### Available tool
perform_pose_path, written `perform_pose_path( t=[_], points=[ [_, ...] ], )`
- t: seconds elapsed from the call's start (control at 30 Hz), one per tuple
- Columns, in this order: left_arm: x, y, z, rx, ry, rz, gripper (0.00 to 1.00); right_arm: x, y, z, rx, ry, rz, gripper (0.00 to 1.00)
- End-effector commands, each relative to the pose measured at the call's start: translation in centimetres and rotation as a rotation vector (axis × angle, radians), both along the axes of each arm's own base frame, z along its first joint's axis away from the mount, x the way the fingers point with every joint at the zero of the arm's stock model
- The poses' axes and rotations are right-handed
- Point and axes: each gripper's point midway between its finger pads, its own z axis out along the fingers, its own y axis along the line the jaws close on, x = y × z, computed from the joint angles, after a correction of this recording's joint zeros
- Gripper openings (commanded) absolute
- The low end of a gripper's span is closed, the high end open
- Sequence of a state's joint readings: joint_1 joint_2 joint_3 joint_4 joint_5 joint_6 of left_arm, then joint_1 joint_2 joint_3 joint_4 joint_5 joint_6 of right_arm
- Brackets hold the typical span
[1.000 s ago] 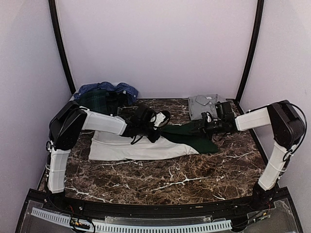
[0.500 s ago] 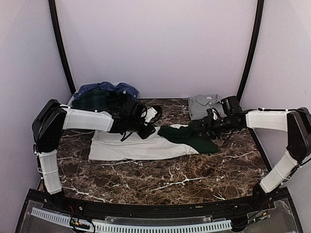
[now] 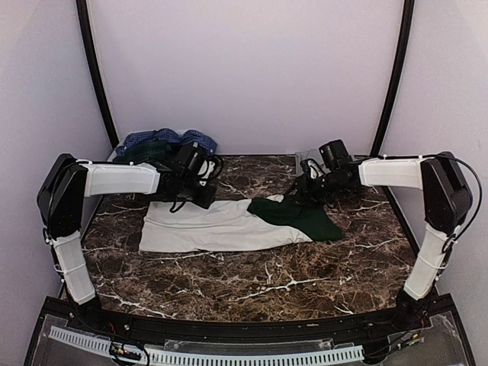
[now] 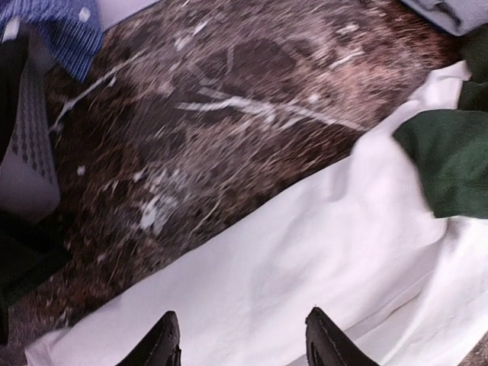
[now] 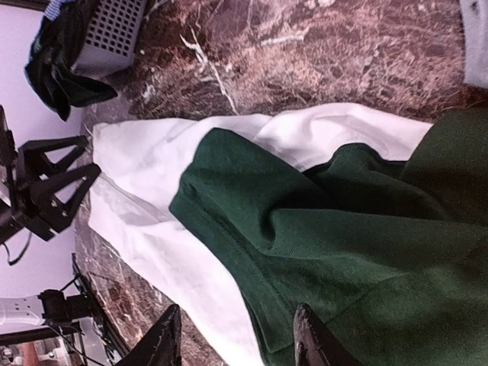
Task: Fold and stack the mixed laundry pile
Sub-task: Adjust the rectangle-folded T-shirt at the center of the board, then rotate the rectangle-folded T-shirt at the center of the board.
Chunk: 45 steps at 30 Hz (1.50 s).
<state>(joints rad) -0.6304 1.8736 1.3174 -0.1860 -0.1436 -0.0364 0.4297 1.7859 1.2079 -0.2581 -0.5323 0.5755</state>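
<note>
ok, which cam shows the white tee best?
Top external: the whole white tee lies flat, green sleeve at its right end. Left wrist catches only part of the white body; right wrist mostly the sleeve.

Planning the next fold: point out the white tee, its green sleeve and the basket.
white tee (image 3: 206,229): top external view, middle of its white body.
green sleeve (image 5: 320,229): right wrist view, middle of the fabric.
basket (image 5: 114,30): right wrist view, its perforated wall.

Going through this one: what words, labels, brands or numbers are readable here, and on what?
No readable text in any view.
The white tee, its green sleeve, the blue checked shirt, the basket and the marble table show no legible print.
</note>
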Motion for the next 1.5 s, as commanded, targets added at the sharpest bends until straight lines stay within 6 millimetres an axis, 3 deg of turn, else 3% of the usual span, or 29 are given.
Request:
perform_pose_path(
  t=[0.0, 0.17, 0.3, 0.33, 0.37, 0.4, 0.57, 0.67, 0.73, 0.83, 0.9, 1.0, 1.13, 1.2, 1.33, 1.47],
  points=[
    [-2.8, 5.5, -4.6, 0.106, 0.183, 0.177, 0.54, 0.1, 1.2, -3.2, -0.095, -0.004, 0.042, 0.47],
    [-5.6, 9.0, -8.5, 0.167, 0.326, 0.304, 0.48, -1.2, 1.6, -7.6, -0.184, 0.054, 0.070, 0.47],
    [-9.5, 11.1, -10.6, 0.181, 0.442, 0.391, 0.39, -3.3, 2.7, -9.2, -0.247, 0.061, 0.117, 0.47],
    [-11.3, 11.4, -11.4, 0.170, 0.489, 0.395, 0.35, -3.8, 3.1, -9.4, -0.261, 0.058, 0.131, 0.47],
    [-11.6, 11.2, -10.2, 0.114, 0.476, 0.416, 0.34, -4.2, 3.5, -9.4, -0.277, 0.054, 0.144, 0.47],
    [-13.5, 11.6, -10.9, 0.112, 0.512, 0.418, 0.33, -4.7, 3.7, -9.4, -0.294, 0.051, 0.155, 0.47],
    [-18.9, 13.1, -8.6, 0.019, 0.560, 0.467, 0.32, -6.1, 4.0, -9.2, -0.341, 0.029, 0.190, 0.47],
    [-20.9, 12.2, -7.7, -0.074, 0.579, 0.438, 0.32, -4.9, 4.8, -8.9, -0.362, -0.010, 0.219, 0.47],
    [-21.7, 11.6, -7.0, -0.114, 0.603, 0.435, 0.32, -3.0, 6.4, -8.2, -0.359, -0.066, 0.259, 0.47],
    [-21.3, 10.3, -5.1, -0.161, 0.578, 0.397, 0.36, 0.0, 9.3, -6.4, -0.335, -0.117, 0.312, 0.47],
    [-20.5, 9.7, -3.4, -0.188, 0.530, 0.371, 0.41, 0.8, 10.7, -3.8, -0.294, -0.147, 0.341, 0.47],
    [-19.2, 10.3, -1.8, -0.163, 0.446, 0.371, 0.47, -0.3, 10.5, -0.2, -0.240, -0.183, 0.338, 0.50],
    [-16.7, 10.4, -1.5, -0.092, 0.392, 0.377, 0.50, -4.0, 8.1, 2.2, -0.203, -0.164, 0.305, 0.51],
    [-15.6, 9.9, -2.2, -0.059, 0.394, 0.369, 0.51, -5.7, 6.7, 1.6, -0.210, -0.135, 0.288, 0.51],
    [-13.7, 9.3, -4.0, -0.009, 0.402, 0.361, 0.51, -8.2, 4.0, -1.6, -0.269, -0.056, 0.247, 0.48],
    [-13.2, 9.3, -5.9, 0.044, 0.434, 0.360, 0.50, -9.9, 3.0, -4.5, -0.283, 0.044, 0.213, 0.47]
  ],
)
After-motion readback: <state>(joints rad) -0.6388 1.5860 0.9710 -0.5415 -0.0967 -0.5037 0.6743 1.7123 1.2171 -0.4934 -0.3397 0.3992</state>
